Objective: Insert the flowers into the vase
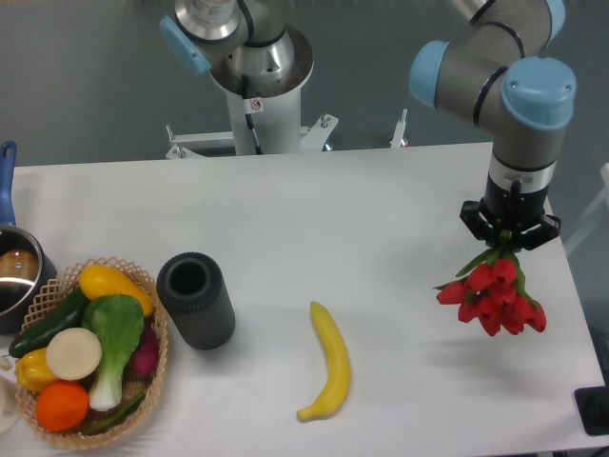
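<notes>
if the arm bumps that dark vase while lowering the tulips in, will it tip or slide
The vase looks thick-walled and squat, so it probably resists tipping. Its matte ribbed wall on the smooth table suggests it may slide instead. The flowers, hanging heads-down from the gripper, seem soft and would likely bend first.

A yellow banana (328, 367) lies on the white table (314, 200). A woven basket (152, 371) of vegetables sits left, beside a pot (14, 271).

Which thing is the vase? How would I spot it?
Start at the woven basket of vegetables on the table's left. The vase stands just right of it, left of the banana. It is the only dark grey ribbed cylinder with an open round mouth.
</notes>
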Robot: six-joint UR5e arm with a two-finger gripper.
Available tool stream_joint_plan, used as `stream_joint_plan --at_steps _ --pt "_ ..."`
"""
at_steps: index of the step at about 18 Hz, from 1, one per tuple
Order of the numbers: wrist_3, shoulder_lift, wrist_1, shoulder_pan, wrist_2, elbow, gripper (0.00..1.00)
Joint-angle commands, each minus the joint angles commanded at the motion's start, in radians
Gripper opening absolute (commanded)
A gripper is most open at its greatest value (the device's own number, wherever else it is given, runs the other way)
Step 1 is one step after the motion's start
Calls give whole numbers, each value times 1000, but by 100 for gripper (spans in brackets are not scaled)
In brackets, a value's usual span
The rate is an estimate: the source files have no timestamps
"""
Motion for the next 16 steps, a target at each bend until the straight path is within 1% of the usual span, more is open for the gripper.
stream_joint_plan --at_steps 3,6,8,10,13,16 --pt "0 8 2 -5 -11 2 0" --pt "-17 15 0 -6 -86 12 0" --pt "-21 70 -2 -3 -156 -8 0" --pt "-26 133 -2 2 -249 -37 0" --pt "-38 216 9 3 -403 -116 0" --pt "-66 267 14 -9 -539 -147 0"
